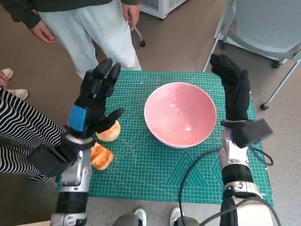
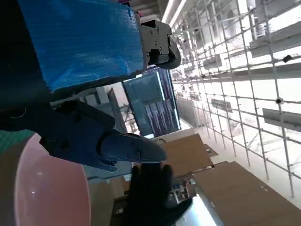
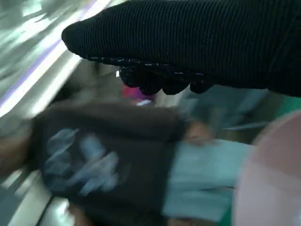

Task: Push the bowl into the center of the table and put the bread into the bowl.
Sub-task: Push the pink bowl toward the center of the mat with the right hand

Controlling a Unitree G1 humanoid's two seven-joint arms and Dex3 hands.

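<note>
- Green cutting mat (image 1: 155,174) covers the small table; brown floor all round, a person in pale trousers (image 1: 101,33) standing at the far edge, a striped sleeve (image 1: 23,134) at the robot's left, a grey chair (image 1: 263,28) at far right.
- Pink bowl (image 1: 180,114) sits upright on the mat, about mid-table, a little toward the right. Nothing in it.
- Bread: two golden pieces at the mat's left side. One roll (image 1: 109,132) lies just under the left hand's thumb; the second roll (image 1: 100,157) lies beside the left forearm, near the mat edge.
- Left hand (image 1: 96,101) raised above the mat, fingers spread wide, holding nothing.
- Right hand (image 1: 233,92) raised to the right of the bowl, fingers extended and together, holding nothing; whether it touches the rim I cannot tell.
- Right wrist view is blurred; bowl's rim shows at one corner.
- Judgement: bowl looks close to centred, so pushing is finished or nearly so. Bread step not yet begun.
- Next move calls for lowering the left hand onto the nearer roll, closing round it gently, then carrying it over the rim.
</note>
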